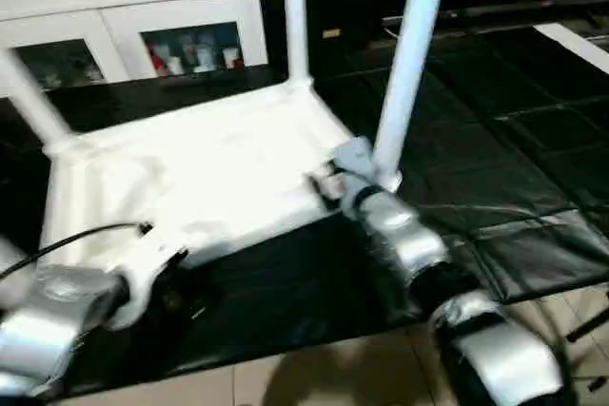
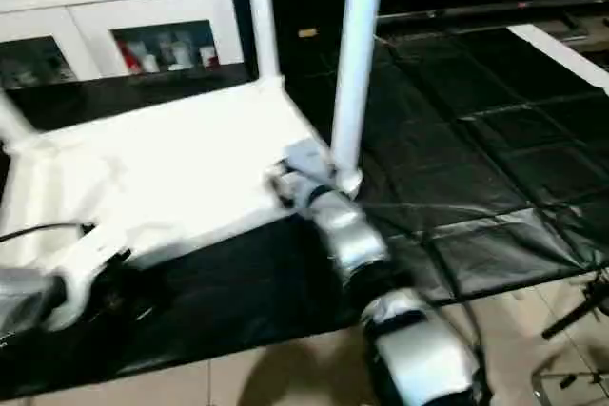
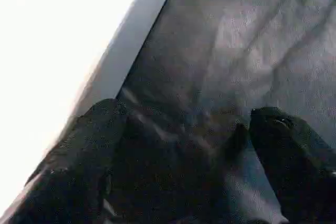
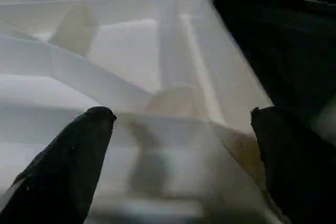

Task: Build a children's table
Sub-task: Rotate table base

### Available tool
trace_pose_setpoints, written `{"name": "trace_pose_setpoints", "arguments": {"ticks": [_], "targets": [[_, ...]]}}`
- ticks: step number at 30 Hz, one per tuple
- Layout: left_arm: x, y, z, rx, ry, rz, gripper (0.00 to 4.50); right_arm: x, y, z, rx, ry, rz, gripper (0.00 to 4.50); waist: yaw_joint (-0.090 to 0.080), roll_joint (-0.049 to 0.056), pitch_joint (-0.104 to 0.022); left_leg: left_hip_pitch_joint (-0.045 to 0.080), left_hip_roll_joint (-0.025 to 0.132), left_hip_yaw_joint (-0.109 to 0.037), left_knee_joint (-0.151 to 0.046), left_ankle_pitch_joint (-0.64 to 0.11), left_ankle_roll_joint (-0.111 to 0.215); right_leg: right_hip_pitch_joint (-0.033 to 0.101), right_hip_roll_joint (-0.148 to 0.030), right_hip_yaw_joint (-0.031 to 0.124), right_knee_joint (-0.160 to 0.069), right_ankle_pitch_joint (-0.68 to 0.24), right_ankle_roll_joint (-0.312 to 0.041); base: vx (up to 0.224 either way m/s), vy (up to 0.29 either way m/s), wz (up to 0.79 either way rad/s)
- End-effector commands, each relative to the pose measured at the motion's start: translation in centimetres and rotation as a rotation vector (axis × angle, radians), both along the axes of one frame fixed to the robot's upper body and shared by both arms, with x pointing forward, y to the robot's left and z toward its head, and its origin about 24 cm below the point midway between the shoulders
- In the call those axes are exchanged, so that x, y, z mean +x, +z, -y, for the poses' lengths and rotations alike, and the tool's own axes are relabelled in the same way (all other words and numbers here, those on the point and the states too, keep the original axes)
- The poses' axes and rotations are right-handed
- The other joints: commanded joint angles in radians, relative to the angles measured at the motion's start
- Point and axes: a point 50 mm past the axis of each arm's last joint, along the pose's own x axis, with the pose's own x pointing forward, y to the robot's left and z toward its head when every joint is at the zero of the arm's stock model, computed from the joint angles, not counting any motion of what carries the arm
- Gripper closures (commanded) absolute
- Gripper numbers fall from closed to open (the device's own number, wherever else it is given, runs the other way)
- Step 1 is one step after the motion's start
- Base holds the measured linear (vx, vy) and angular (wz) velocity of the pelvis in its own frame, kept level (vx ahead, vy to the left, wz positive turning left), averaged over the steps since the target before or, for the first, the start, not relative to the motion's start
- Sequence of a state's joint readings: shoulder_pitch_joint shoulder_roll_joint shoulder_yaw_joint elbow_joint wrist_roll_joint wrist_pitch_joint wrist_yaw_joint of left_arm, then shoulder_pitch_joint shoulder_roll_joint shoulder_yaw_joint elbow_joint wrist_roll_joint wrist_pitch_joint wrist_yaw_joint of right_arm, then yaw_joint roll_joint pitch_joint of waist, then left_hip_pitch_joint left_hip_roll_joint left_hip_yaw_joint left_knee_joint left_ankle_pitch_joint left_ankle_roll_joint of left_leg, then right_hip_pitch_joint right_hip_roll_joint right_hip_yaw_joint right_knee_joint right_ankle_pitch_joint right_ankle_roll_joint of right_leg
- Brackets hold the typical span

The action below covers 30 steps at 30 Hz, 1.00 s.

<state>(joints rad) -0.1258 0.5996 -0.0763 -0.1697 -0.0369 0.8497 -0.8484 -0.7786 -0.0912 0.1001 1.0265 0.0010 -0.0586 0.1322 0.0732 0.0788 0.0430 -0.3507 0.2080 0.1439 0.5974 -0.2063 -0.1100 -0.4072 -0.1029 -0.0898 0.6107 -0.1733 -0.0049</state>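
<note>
The children's table lies upside down on the black mat, its white ribbed underside (image 1: 200,168) facing up. Four white legs stand upright in corner sockets: one at the near right (image 1: 414,54), one at the far right (image 1: 295,16), one at the far left (image 1: 29,92), one at the near left. My right gripper (image 4: 178,111) is open at the near right corner beside that leg's base, its fingers (image 4: 79,145) spread over the ribbed underside. Open and holding nothing, my left gripper (image 3: 184,114) hangs over the mat just off the top's near left edge (image 3: 126,56).
A white cabinet (image 1: 124,7) with glass doors stands behind the table at the far left. The black mat (image 1: 495,140) stretches to the right. Tiled floor (image 1: 333,368) lies in front of it, with a black stand (image 2: 571,316) at the right edge.
</note>
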Motion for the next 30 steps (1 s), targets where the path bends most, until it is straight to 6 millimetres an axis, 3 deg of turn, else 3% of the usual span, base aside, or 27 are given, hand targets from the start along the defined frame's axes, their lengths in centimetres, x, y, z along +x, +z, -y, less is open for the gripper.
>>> {"name": "trace_pose_setpoints", "arguments": {"ticks": [1,3,9,13,16,17,19,21,23,24,26,27,30], "targets": [[0.8,0.2,0.1,0.014,0.037,0.056,0.09,0.6,0.6,2.7,-0.017,-0.091,0.023,0.00,-0.011,0.013,-0.059,-0.002,-0.005,0.018,-0.075,-0.261,0.009,0.053,-0.022,0.035,-0.063,-0.179,-0.238,0.000,0.000,0.00],[1.3,0.0,0.8,-0.001,0.041,0.081,0.09,0.9,1.1,4.7,-0.037,-0.142,0.033,0.00,-0.007,0.016,-0.062,-0.003,-0.007,0.019,-0.070,-0.237,0.017,0.056,-0.021,0.035,-0.060,-0.153,-0.246,0.000,0.000,0.00],[1.7,-0.3,2.1,-0.054,0.042,0.136,0.09,1.2,2.1,8.4,-0.063,-0.222,0.054,0.00,-0.004,0.004,-0.067,-0.017,-0.010,0.021,-0.060,-0.146,0.054,0.063,-0.019,0.029,-0.056,-0.110,-0.253,0.000,0.000,0.00],[1.6,-0.1,2.6,-0.114,0.041,0.194,0.09,1.2,2.4,8.9,-0.039,-0.199,0.072,0.00,-0.018,-0.005,-0.065,-0.024,-0.010,0.021,-0.060,-0.172,0.070,0.066,-0.024,0.025,-0.062,-0.177,-0.249,0.000,0.000,0.00],[1.0,0.5,2.9,-0.259,0.021,0.268,0.09,0.9,2.3,8.3,-0.011,-0.085,0.095,0.00,-0.034,-0.014,-0.064,-0.028,-0.009,0.021,-0.060,-0.178,0.089,0.065,-0.025,0.024,-0.066,-0.199,-0.252,0.000,0.000,0.00],[0.6,0.7,2.8,-0.329,0.022,0.276,0.09,0.7,2.0,7.9,0.002,-0.023,0.073,0.00,-0.034,-0.011,-0.065,-0.028,-0.008,0.021,-0.059,-0.175,0.092,0.066,-0.027,0.025,-0.064,-0.199,-0.256,0.000,0.000,0.00],[-0.4,0.4,1.7,-0.396,0.054,0.258,0.09,0.0,1.7,7.0,0.090,0.080,0.077,0.00,-0.034,-0.013,-0.065,-0.028,-0.003,0.023,-0.057,-0.165,0.121,0.063,-0.025,0.027,-0.063,-0.180,-0.264,0.000,0.000,0.00],[-1.3,-0.2,0.6,-0.376,0.060,0.225,0.09,-0.7,1.5,6.1,0.169,0.193,0.075,0.00,-0.035,-0.010,-0.065,-0.025,0.001,0.021,-0.058,-0.159,0.147,0.058,-0.018,0.026,-0.060,-0.160,-0.266,0.000,0.000,0.00],[-2.7,-0.9,-1.4,-0.316,0.065,0.155,0.09,-2.0,1.1,5.1,0.225,0.358,0.070,0.00,-0.030,-0.015,-0.068,-0.025,0.003,0.021,-0.057,-0.141,0.162,0.058,-0.017,0.026,-0.058,-0.139,-0.266,0.000,0.000,0.00],[-3.2,-1.1,-2.3,-0.290,0.071,0.123,0.09,-2.7,0.9,4.7,0.226,0.435,0.061,0.00,-0.027,-0.008,-0.064,-0.027,0.006,0.021,-0.057,-0.129,0.175,0.054,-0.012,0.024,-0.058,-0.131,-0.261,0.000,0.000,0.00],[-3.4,-1.2,-2.7,-0.281,0.075,0.110,0.09,-2.9,0.7,4.6,0.222,0.463,0.051,0.00,-0.023,-0.007,-0.064,-0.023,0.008,0.021,-0.058,-0.137,0.167,0.052,-0.012,0.025,-0.057,-0.144,-0.266,0.000,0.000,0.00],[-4.1,-1.2,-4.3,-0.244,0.096,0.058,0.09,-4.0,0.1,4.3,0.229,0.570,-0.016,0.00,-0.019,-0.005,-0.060,-0.018,0.010,0.023,-0.062,-0.166,0.150,0.049,-0.013,0.026,-0.062,-0.182,-0.267,0.000,0.000,0.00],[-5.0,-0.5,-6.7,-0.212,0.135,0.008,0.09,-5.4,-0.2,3.9,0.258,0.715,-0.072,0.00,-0.008,-0.005,-0.054,-0.016,0.012,0.022,-0.070,-0.235,0.117,0.048,-0.015,0.029,-0.069,-0.262,-0.239,0.000,0.000,0.00]]}}
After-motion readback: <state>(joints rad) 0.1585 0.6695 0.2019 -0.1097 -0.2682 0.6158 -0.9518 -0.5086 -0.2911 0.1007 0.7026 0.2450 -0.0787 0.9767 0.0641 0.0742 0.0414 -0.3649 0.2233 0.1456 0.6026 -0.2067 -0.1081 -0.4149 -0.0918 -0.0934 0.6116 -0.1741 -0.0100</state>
